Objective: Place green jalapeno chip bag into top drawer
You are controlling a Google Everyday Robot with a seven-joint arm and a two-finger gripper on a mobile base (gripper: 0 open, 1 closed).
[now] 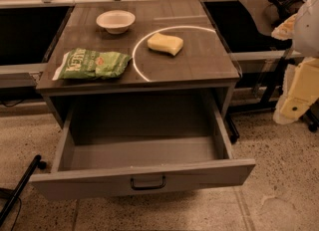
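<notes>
Green and crinkly, the green jalapeno chip bag [91, 64] lies flat on the left of the cabinet top [204, 63], above the pulled-out top drawer [209, 171]. The gripper [295, 95], seemingly the pale part at the right edge, hangs beside the cabinet, holding nothing visible; it is fully open.

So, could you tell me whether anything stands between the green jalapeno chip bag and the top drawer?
Nothing visible does. The green jalapeno chip bag lies front left on the cabinet top, above the open top drawer. The yellow sponge and white bowl sit farther back. The hand is off to the right.
</notes>
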